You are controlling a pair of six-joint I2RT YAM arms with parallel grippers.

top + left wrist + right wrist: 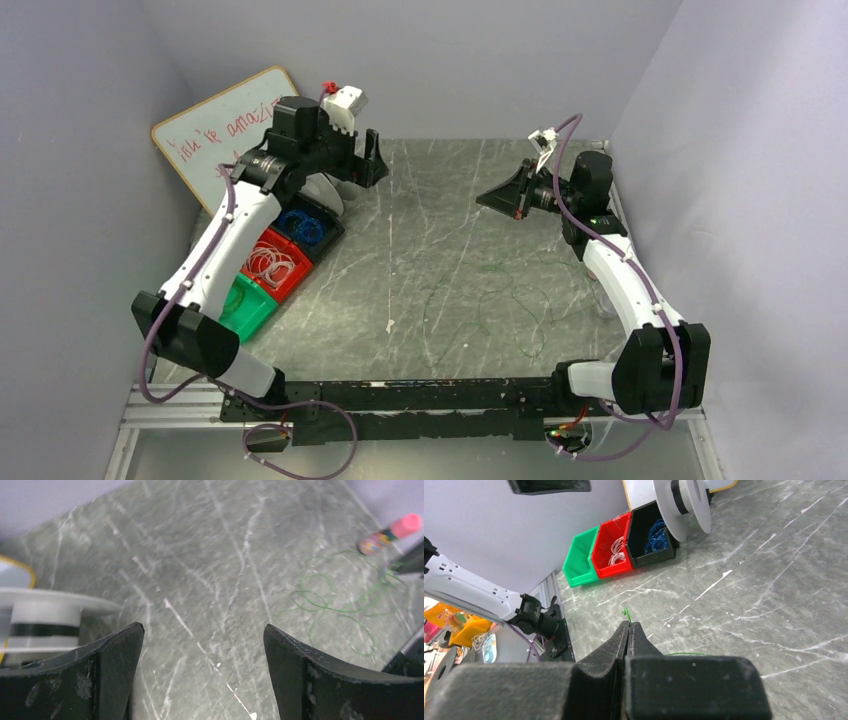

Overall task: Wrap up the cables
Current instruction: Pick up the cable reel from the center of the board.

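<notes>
The cable is a hair-thin dark-green wire lying in loose squiggly strands (510, 300) on the grey marble table, right of centre. In the left wrist view the same loops (330, 605) lie far off to the right. My right gripper (483, 199) hovers above the table's far right, shut on the wire. In the right wrist view (629, 624) a short curled green end (626, 613) sticks out past the closed tips, and another strand (684, 653) trails beside the fingers. My left gripper (372, 160) is open and empty at the far left, with bare table between its jaws (203, 627).
Green bin (245, 305), red bin with whitish coils (275, 265) and black bin with blue coils (305, 228) line the left side. A white spool (45, 615) stands by the left gripper. A whiteboard (225, 130) leans at the back left. A pink-tipped marker (387, 535) lies at the right.
</notes>
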